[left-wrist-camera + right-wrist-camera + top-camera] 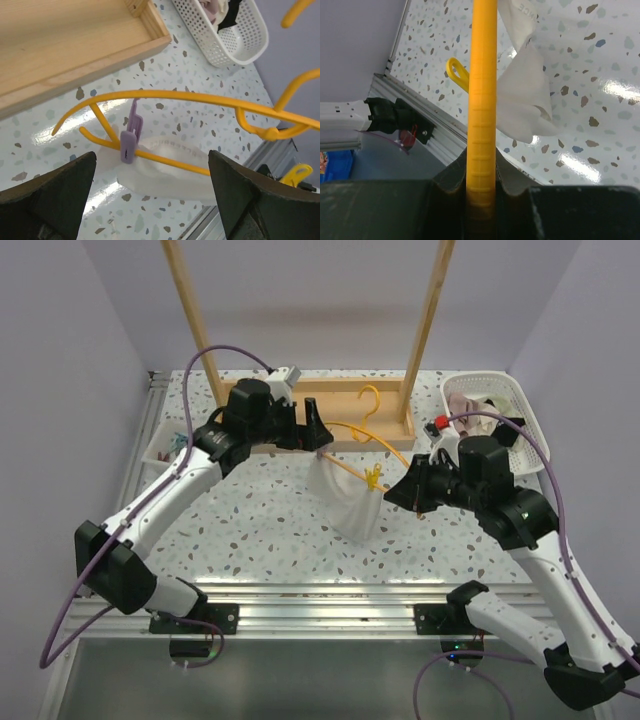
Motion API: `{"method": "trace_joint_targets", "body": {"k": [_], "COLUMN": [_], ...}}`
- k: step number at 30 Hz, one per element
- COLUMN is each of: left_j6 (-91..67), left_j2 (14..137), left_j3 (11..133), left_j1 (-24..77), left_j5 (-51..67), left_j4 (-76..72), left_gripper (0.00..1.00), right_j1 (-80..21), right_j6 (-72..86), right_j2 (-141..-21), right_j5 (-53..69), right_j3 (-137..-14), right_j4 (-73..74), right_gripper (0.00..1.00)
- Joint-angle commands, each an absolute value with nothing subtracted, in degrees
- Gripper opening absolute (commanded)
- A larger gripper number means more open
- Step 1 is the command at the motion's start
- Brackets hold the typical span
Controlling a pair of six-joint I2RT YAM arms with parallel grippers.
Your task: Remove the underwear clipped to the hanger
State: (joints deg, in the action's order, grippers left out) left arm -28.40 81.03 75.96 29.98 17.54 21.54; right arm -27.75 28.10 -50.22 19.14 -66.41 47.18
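Note:
The yellow-orange hanger point(365, 440) is held above the table, its hook near the wooden base. The white underwear point(351, 503) hangs limp from its lower bar, held by a purple clip point(129, 140) at one end and a yellow clip point(373, 477) at the other. My left gripper point(318, 432) is open and empty just above the hanger's left end. In its wrist view the wide-apart gripper point(151, 162) frames the clip, the hanger point(200, 97) and the underwear point(170, 175). My right gripper point(403, 487) is shut on the hanger's right arm point(483, 90). The underwear point(522, 100) hangs beside it.
A wooden rack base point(290, 400) with two tall posts point(190, 310) stands at the back. A white slotted basket point(455, 398) of cloths sits at the back right, also in the left wrist view point(220, 50). A small bin point(160, 447) is at the left edge. An aluminium rail point(330, 595) runs along the front.

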Motion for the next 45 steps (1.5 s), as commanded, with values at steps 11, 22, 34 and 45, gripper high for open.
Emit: {"method": "trace_joint_targets", "body": {"k": [11, 22, 34, 45], "left_j6": [-33.1, -35.3, -36.5, -40.4], "left_j2": [92.6, 94.7, 92.6, 87.6], "left_j3": [88.2, 90.2, 82.8, 77.3], "left_j1": [33.0, 34.5, 34.5, 34.5], "left_j5": [-2.5, -3.0, -1.5, 0.2], "left_j4": [31.5, 30.8, 30.0, 24.5], "left_gripper": [0.87, 0.78, 0.66, 0.71], "right_j1": [-27.9, -27.9, -27.9, -27.9], "right_j6": [30.2, 28.7, 27.7, 27.8], "right_j2": [-46.6, -48.1, -49.0, -50.4], "right_j5": [17.9, 15.2, 10.8, 10.9], "right_j3": [-68.4, -69.8, -72.3, -71.6], "right_j4": [48.8, 49.0, 50.4, 49.3], "right_gripper": [0.00, 0.00, 0.00, 0.00]}}
